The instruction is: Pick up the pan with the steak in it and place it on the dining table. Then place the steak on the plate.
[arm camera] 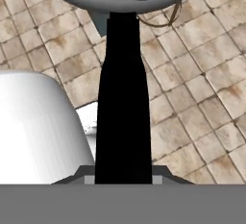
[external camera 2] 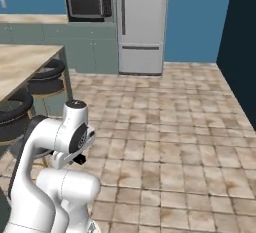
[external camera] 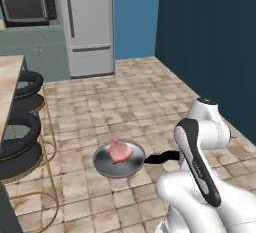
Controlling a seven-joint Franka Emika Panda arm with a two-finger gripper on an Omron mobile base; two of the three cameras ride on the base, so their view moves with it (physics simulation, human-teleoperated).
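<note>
The pan (external camera: 119, 160) with steak (external camera: 121, 151), handle held by fingers (arm camera: 157, 180), hangs beside black stools (external camera: 20, 142).

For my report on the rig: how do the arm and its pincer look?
The arm has glossy white rounded shells with dark bands at the joints and a dark strip along one link. No loose cables show. Of the pincer, the hand view shows small grey finger tips.

- Under me lies the tiled floor (external camera: 135, 92), beige and brown.
- On it stand the fridge (external camera: 87, 24) and black stools (external camera: 20, 142) beside the dining table (external camera 2: 20, 64).
</note>
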